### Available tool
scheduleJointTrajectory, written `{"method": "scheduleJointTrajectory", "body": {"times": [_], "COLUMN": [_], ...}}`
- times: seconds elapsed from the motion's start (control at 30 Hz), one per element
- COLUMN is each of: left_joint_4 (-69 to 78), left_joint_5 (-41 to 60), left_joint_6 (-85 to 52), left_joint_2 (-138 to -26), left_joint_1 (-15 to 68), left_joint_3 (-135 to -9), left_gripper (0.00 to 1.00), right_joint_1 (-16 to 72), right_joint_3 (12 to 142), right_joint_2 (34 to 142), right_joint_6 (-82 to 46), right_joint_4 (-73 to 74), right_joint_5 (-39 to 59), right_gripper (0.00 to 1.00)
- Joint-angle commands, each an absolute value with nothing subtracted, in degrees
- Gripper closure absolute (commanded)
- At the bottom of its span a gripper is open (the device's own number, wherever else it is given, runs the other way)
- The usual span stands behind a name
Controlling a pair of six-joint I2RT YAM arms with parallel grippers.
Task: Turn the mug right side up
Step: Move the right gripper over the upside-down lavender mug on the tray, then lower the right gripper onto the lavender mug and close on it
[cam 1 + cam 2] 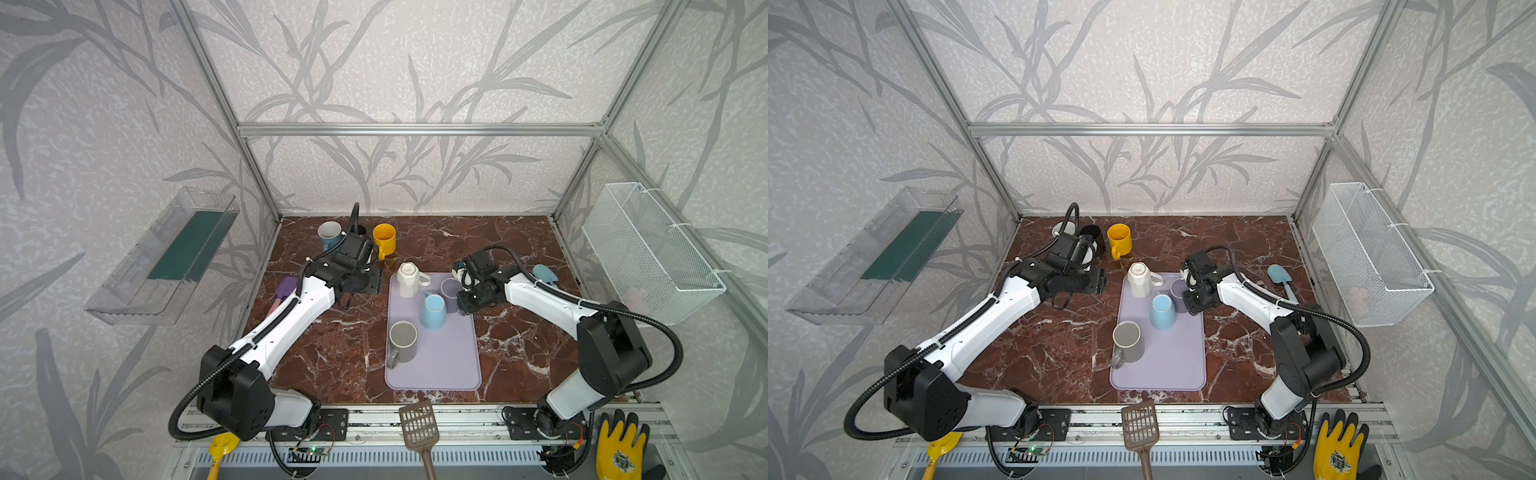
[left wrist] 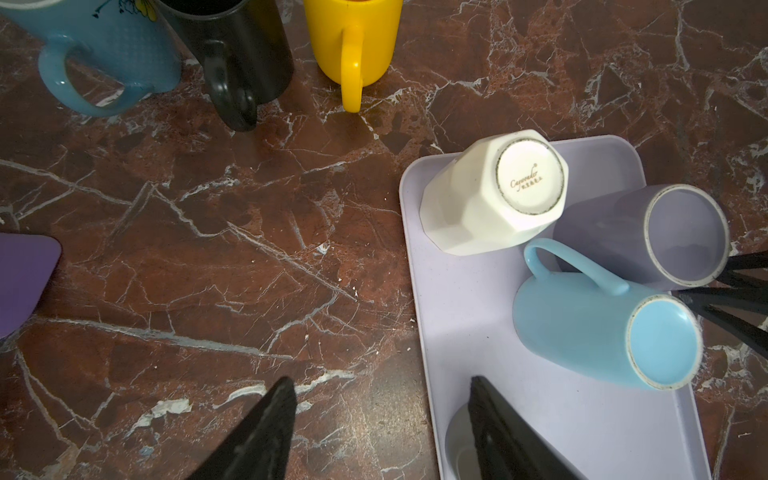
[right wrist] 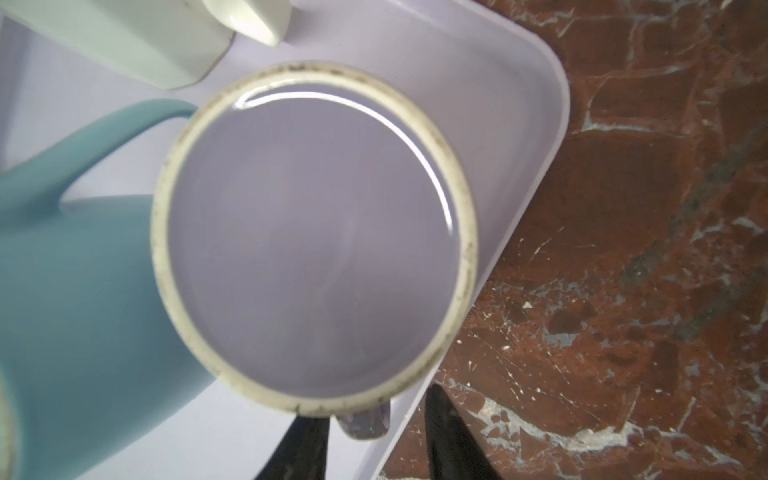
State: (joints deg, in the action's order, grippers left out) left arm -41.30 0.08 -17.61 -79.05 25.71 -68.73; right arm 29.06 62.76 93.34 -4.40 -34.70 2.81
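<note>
The purple mug [image 3: 316,241] stands upside down in a far corner of the lilac tray [image 3: 519,104]. Its upturned base fills most of the right wrist view, so its wall is hidden underneath. The right hand [image 3: 374,409] hangs just beside it, its two dark fingers [image 3: 307,440] narrowly apart on either side of the mug's handle [image 3: 365,426]. Only a stub of that handle shows; one finger looks to touch it and a gap shows at the other, so the handle seems not yet pinched. In both top views the arm's own wrist covers this hand and part of the mug. A blue mug [image 1: 433,309] and a white mug [image 1: 407,278], both base up, crowd close beside the purple one. The left hand [image 2: 380,382] hovers over the table [image 2: 208,249] near the tray's edge, fingers spread wide with nothing between them. One of those fingers hides most of a grey mug [image 2: 457,449], which stands base up on the tray.
</note>
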Motion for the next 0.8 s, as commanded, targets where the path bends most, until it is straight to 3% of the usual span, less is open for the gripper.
{"method": "scheduleJointTrajectory", "body": {"times": [0.0, 0.77], "left_joint_4": [-42.3, -43.4], "left_joint_5": [-0.8, -1.4], "left_joint_6": [-17.1, -16.8], "left_joint_2": [-78.3, -76.6], "left_joint_1": [25.7, 25.7], "left_joint_3": [-69.2, -68.7], "left_gripper": [0.32, 0.32], "right_joint_1": [29.9, 32.4], "right_joint_3": [64.8, 67.2], "right_joint_2": [94.5, 97.5], "right_joint_6": [-3.8, -3.6], "right_joint_4": [-37.1, -38.2], "right_joint_5": [0.8, -3.3], "right_gripper": [0.63, 0.71]}}
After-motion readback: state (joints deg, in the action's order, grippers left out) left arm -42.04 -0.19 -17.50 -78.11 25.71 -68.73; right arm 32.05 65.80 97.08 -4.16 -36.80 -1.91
